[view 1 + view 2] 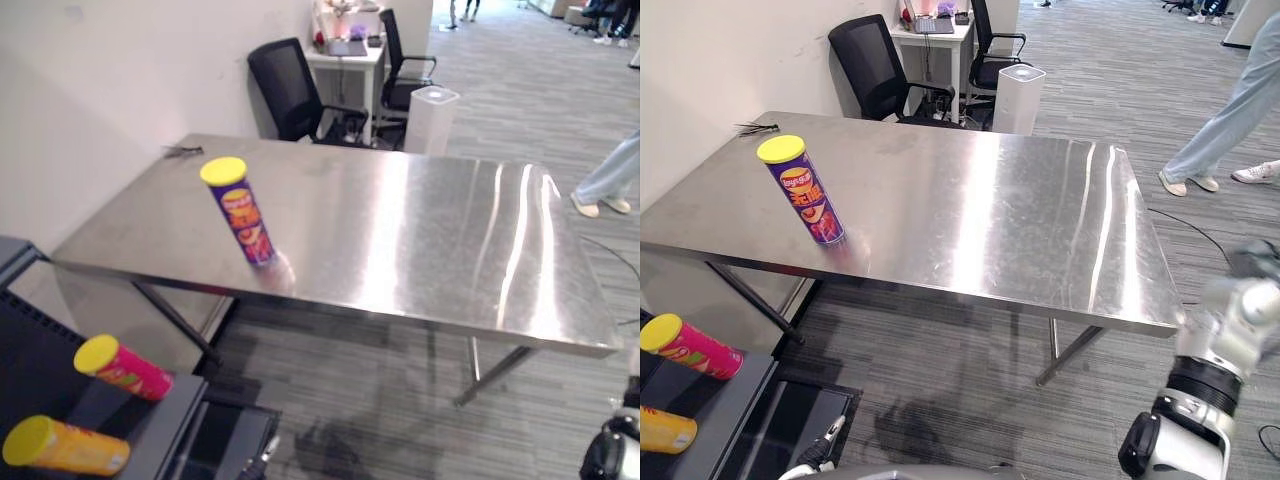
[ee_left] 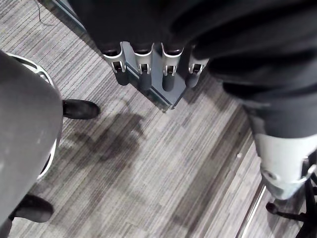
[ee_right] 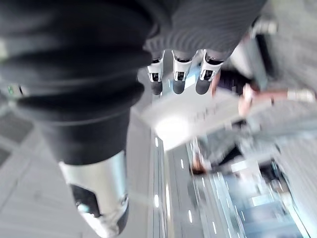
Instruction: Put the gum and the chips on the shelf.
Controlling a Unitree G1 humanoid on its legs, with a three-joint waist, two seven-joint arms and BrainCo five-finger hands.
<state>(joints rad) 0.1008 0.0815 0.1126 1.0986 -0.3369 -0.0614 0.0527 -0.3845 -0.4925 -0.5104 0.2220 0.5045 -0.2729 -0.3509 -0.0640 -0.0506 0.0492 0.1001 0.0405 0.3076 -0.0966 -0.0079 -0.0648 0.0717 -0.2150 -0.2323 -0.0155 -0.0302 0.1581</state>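
The left hand (image 2: 143, 72) hangs low over the striped carpet. Its fingers (image 2: 169, 77) are straight and spread, with nothing in them. The right hand (image 3: 179, 79) is just as empty, its fingers (image 3: 205, 79) held out straight in a row. So nothing is being carried at this moment.

Closest to the robot, at its lower left, stands the dark shelf (image 1: 150, 420). Two cans stand upright on it. The orange chips can (image 1: 68, 447) is nearer, and the pink chips can (image 1: 125, 369) stands just beyond it and apart from it. Both have yellow lids facing up. That part of the job looks done.

Further out is the steel desk (image 1: 420, 230). On it the purple chips can (image 1: 243, 215) stands upright with its yellow lid on, near the front edge on the robot's left. It is well apart from both hands. It has not yet gone to the shelf, so by the look of things it is the main item left to move.

Which item is meant as the gum cannot be told. A small dark object (image 1: 182, 152) lies at the desk's far left corner, too small to identify.

Beyond the desk are a black office chair (image 1: 285, 85) and a white floor unit (image 1: 432, 118). A person's legs (image 1: 610, 175) pass on the right.

The task seems partly complete: one reach, a grasp and a carry back to the shelf remain.
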